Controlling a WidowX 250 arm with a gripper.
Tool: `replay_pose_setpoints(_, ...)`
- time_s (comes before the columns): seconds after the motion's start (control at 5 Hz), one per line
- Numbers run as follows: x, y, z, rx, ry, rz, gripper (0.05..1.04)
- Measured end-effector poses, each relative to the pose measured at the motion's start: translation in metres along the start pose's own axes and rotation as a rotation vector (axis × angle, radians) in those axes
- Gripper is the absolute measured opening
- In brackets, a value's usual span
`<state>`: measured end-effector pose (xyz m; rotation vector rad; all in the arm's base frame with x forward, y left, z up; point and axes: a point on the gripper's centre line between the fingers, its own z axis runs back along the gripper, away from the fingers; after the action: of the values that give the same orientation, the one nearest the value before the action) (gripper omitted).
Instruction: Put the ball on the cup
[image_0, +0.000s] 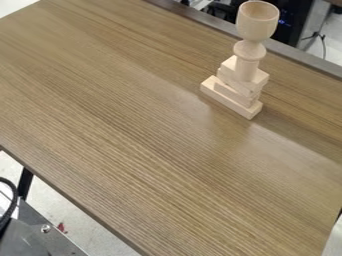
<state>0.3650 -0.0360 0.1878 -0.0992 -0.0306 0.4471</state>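
A pale wooden cup (257, 22) stands upright near the top right, its round opening facing up and part of its hollow inside visible. Under it is a turned wooden post (248, 60) with a rounded collar. The post rests on a stack of flat, light wooden blocks (230, 96), laid at differing angles on the table.
The brown wood-grain table (133, 115) runs diagonally across the view, with a dark rail (294, 56) along its far edge. A black cable (10, 200) and a grey metal part (47, 240) lie beyond the near edge, lower left.
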Motion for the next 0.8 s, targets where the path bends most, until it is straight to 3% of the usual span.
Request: replay_pose_setpoints(0.8,0.0054,-0.0019,-0.0118,-0.002,-0.01,0.011,0.805)
